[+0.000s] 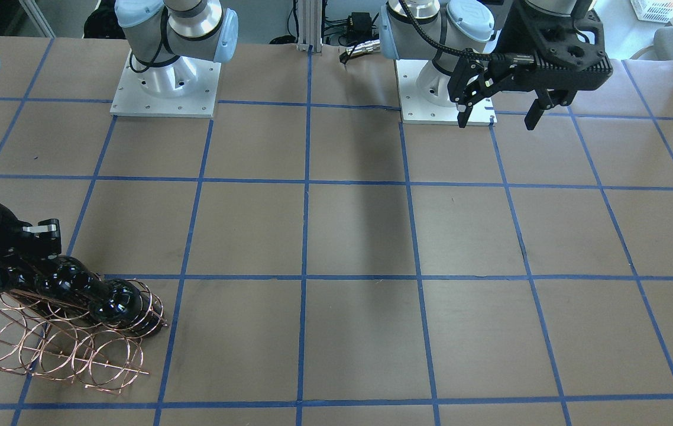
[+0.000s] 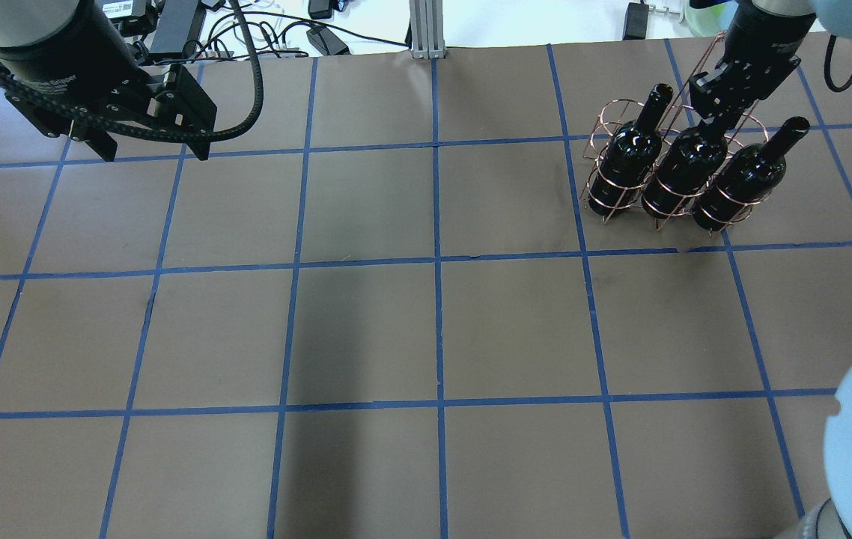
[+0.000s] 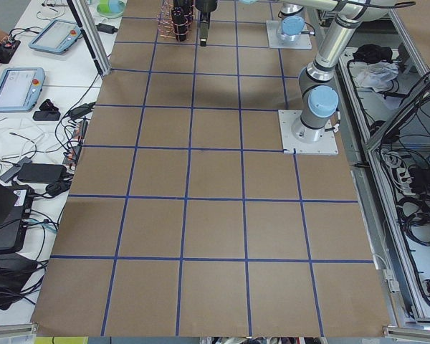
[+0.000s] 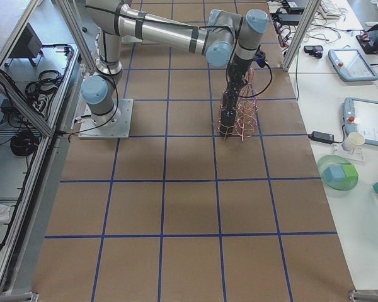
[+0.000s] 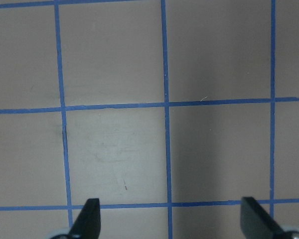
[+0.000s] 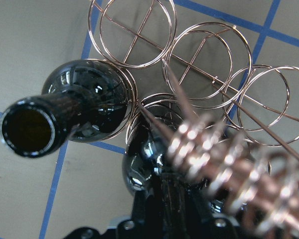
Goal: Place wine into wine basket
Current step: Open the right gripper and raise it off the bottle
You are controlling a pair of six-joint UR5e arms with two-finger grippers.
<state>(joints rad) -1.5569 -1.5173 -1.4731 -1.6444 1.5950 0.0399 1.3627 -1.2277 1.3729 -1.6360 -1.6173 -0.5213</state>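
glossy near-black glass wine [image 2: 684, 161] upright in thin copper-wire wine basket [image 1: 64, 338]

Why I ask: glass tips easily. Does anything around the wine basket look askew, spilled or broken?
Nothing stands out. The middle bottle, its neck in the right gripper, and its two neighbours stand upright in one row of the wine basket; the other row of rings is empty. No spill or breakage shows.
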